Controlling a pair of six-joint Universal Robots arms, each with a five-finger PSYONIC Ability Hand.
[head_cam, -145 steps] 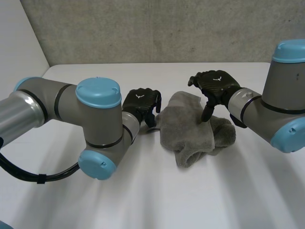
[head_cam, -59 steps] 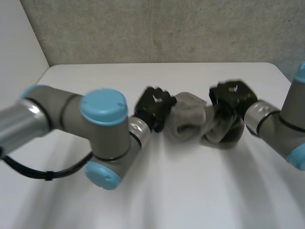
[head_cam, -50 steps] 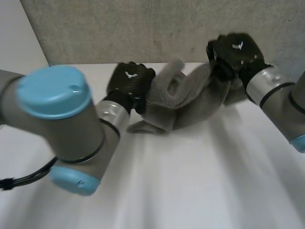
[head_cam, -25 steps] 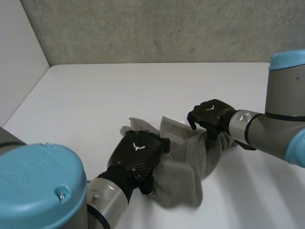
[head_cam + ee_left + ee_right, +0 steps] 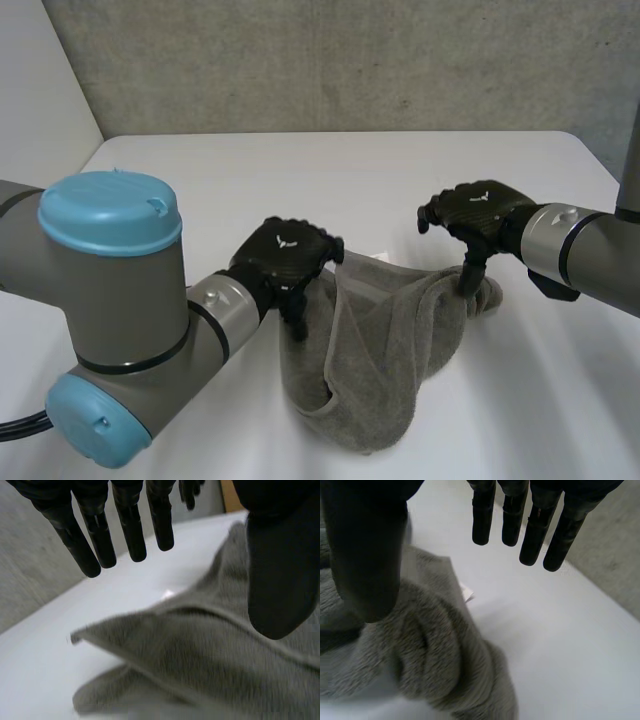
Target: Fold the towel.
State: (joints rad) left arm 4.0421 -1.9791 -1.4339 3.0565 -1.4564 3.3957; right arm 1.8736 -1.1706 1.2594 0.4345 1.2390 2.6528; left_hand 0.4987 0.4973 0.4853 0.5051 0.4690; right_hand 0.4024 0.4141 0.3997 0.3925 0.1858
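A grey towel point(image 5: 380, 360) lies rumpled on the white table point(image 5: 300, 170), sagging in a loose band between my two hands. My left hand point(image 5: 285, 255) hovers over its left end, open, thumb pointing down at the cloth. In the left wrist view the straight fingers point(image 5: 130, 530) stand apart from the thumb, with a towel point(image 5: 200, 655) corner below the palm. My right hand point(image 5: 478, 212) is over the right end, open too. In the right wrist view its fingers point(image 5: 535, 530) are straight and the thumb rests near the bunched towel point(image 5: 435, 655).
A grey wall point(image 5: 350, 60) closes the table's far side and a white panel point(image 5: 40, 100) stands at the left. Bare table surface lies beyond the towel and to the right of it.
A second ago both hands held the towel up, shut on it. They have since moved level over the table and both have opened, letting the cloth settle between them.
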